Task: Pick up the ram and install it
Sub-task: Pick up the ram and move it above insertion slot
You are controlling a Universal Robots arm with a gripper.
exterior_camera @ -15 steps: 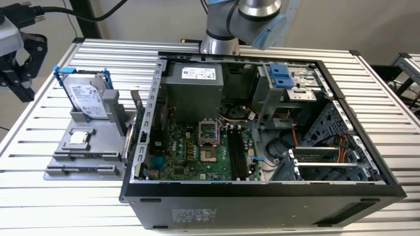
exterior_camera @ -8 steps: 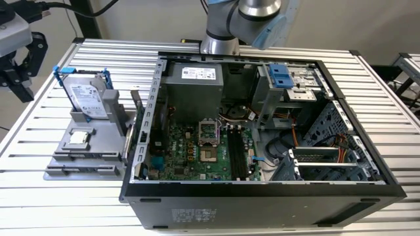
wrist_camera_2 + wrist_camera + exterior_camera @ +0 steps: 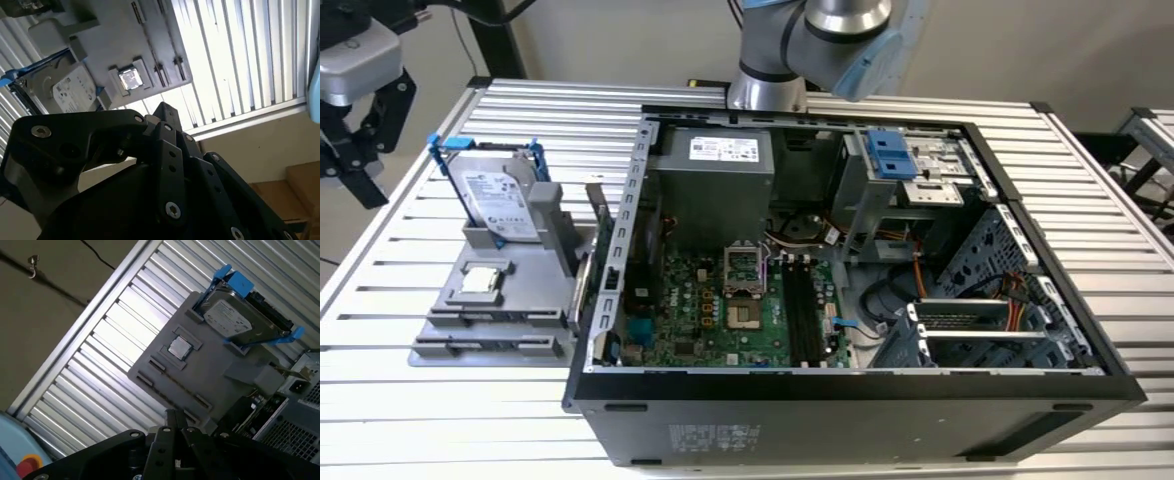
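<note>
My arm (image 3: 821, 35) stands upright at the back of the scene, its silver joint capped in pale blue. My gripper (image 3: 360, 150) hangs at the exterior view's left edge. In both wrist views, its black bolted linkage (image 3: 167, 165) narrows toward the tip.

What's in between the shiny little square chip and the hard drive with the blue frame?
Nothing loose. In the first wrist view, only a bare stretch of the gray tray separates the chip from the hard drive.
</note>
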